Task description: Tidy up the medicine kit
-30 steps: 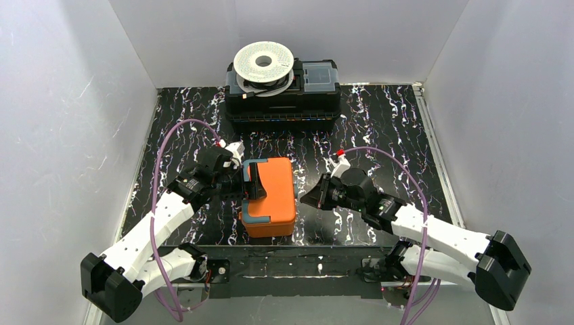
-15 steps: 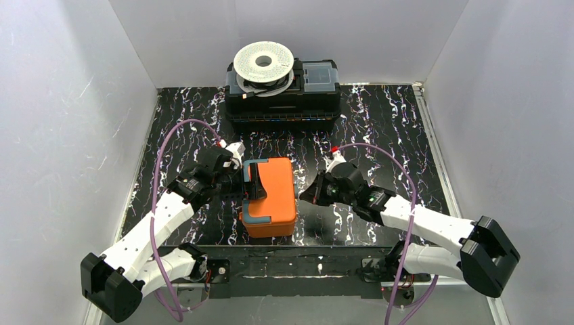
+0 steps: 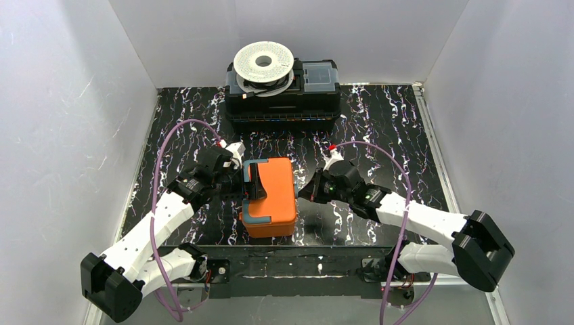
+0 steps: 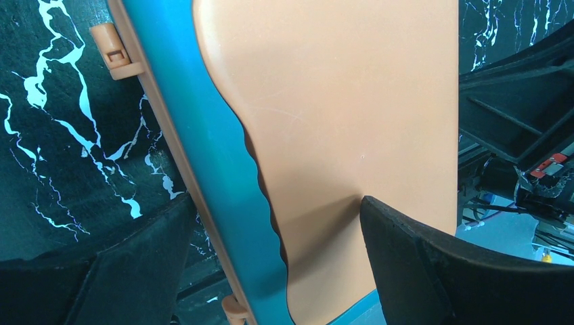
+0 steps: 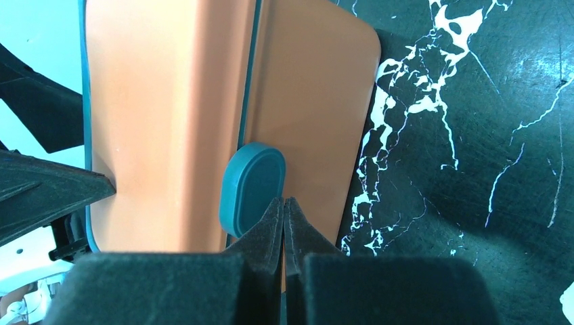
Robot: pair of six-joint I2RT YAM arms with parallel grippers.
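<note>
Medicine kit (image 3: 274, 196) closed; right claw (image 5: 284, 208), tips together, at its latch (image 5: 254, 184) edge.

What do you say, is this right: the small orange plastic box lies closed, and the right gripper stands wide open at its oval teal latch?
Not quite: the right gripper is shut, fingertips pressed together, as the right wrist view shows. The small orange plastic box lies closed, with the gripper at its oval teal latch.

Our left tool (image 3: 255, 181) has its jaws spread wide; our right tool (image 5: 283, 206) is pressed together, fingertips touching.
</note>
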